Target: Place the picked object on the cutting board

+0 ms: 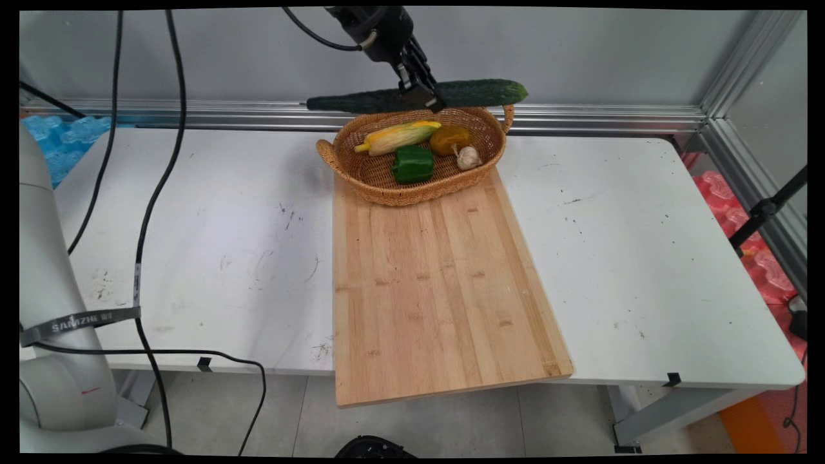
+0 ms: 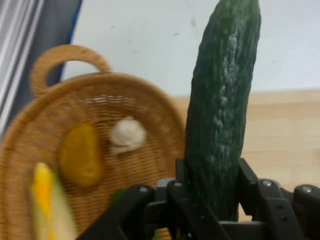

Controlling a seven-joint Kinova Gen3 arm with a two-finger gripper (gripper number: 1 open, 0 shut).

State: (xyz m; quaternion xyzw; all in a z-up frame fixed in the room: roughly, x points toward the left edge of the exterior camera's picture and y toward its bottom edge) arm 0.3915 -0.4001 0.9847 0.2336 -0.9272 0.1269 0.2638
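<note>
White tabletop [image 1: 193, 225] carries a wooden board [image 1: 438, 283], and a wicker basket [image 1: 361, 174] sits at the board's far end, against a grey wall. In the main view the gripper [image 1: 422, 96] hangs above the basket's far rim, closed around the middle of a cucumber [image 1: 477, 92], which lies level in the air; the middle grip probably keeps it balanced. Inside the basket are corn [image 1: 396, 136], a green pepper [image 1: 412, 164], a yellow-brown fruit [image 1: 449, 139] and garlic [image 1: 469, 156].

In the hand view the cucumber [image 2: 222, 100] is long, dark green and bumpy, pinched between both fingers [image 2: 250, 185]. Below it are the basket [image 2: 150, 105], garlic [image 2: 127, 135] and board [image 2: 285, 135].
</note>
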